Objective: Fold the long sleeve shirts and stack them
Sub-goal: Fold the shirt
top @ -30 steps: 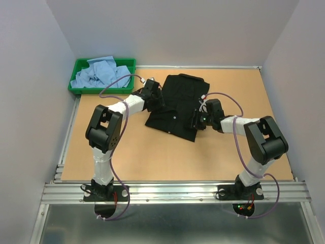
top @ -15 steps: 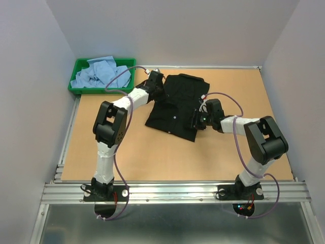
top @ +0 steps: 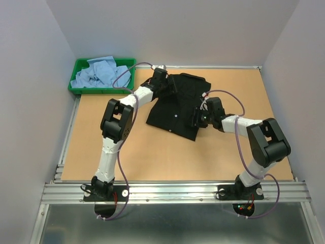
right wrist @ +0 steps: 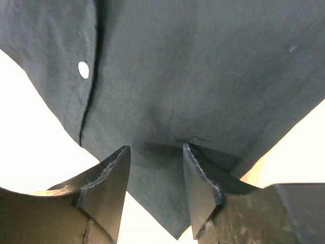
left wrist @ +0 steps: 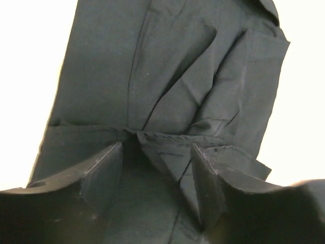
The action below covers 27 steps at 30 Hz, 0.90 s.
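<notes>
A black long sleeve shirt (top: 179, 101) with small pale buttons lies partly folded on the brown table. My left gripper (top: 164, 86) is at its upper left part, near the collar. In the left wrist view that gripper (left wrist: 155, 155) is open, its fingers (left wrist: 104, 175) straddling creased black cloth (left wrist: 172, 96). My right gripper (top: 198, 119) is low over the shirt's near right edge. It is open in the right wrist view (right wrist: 155, 157), and a corner of black cloth (right wrist: 162, 203) lies between the fingers (right wrist: 202, 185). A white button (right wrist: 83, 69) shows on the placket.
A green plastic tray (top: 76, 87) at the back left holds crumpled light blue shirts (top: 101, 73). Grey walls close in the table on three sides. Bare brown tabletop (top: 152, 157) lies in front of the black shirt. A metal rail (top: 172, 192) runs along the near edge.
My left gripper has moved from the shirt's left edge up toward the collar, opening wider on the way. The right gripper has stayed put and opened slightly.
</notes>
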Tool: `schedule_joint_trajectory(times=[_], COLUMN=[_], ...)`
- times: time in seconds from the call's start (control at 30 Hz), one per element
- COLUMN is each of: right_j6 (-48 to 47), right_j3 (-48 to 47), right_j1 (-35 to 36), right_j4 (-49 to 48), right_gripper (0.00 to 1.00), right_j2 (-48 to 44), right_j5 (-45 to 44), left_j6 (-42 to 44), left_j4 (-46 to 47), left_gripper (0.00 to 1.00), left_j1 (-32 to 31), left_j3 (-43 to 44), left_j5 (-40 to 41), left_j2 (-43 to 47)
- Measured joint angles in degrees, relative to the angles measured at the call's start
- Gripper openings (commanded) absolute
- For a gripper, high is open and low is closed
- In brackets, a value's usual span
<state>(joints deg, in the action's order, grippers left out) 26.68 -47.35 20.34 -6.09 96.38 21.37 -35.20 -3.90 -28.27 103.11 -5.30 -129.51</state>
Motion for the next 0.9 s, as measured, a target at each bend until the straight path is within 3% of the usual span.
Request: schedule_joint_trajectory(times=[0.17,0.33,0.4,0.43,0.57,0.73,0.9], right_j6=[-2.08,-2.93,-2.93,-2.89,-2.47,-1.25,1.46], right_j3=[-4.07,-10.93,-13.77,-14.93,-22.21,-30.32,-35.87], right_j1=[0.00,0.02,0.07,0.11,0.72,1.68,2.25], right_j4=[3.78,5.27,5.53,5.66,5.60,5.22,3.43], right_gripper=[0.59,0.61,0.61,0.61,0.61,0.59,0.57], right_j2=[-2.14,-2.99,-2.99,-2.93,-0.13,7.15,15.80], right_j5=[-1.38,-1.03,-0.70,-0.52,0.74,1.97,3.65], left_j6=[3.23,4.59,4.79,4.70,3.80,2.34,1.22], left_j4=[2.45,3.37,4.02,4.28,8.37,11.23,11.34], left_gripper=[0.90,0.89,0.79,0.79,0.56,0.39,0.38], left_j1=[0.28,1.90,2.64,2.95,3.52,3.19,3.08], left_j3=[-2.34,-12.52,-18.21,-19.87,-29.35,-38.47,-42.86], left_j5=[1.73,4.96,6.05,6.16,5.11,1.66,0.57], left_j2=[2.89,16.33,24.13,26.71,36.00,33.46,27.36])
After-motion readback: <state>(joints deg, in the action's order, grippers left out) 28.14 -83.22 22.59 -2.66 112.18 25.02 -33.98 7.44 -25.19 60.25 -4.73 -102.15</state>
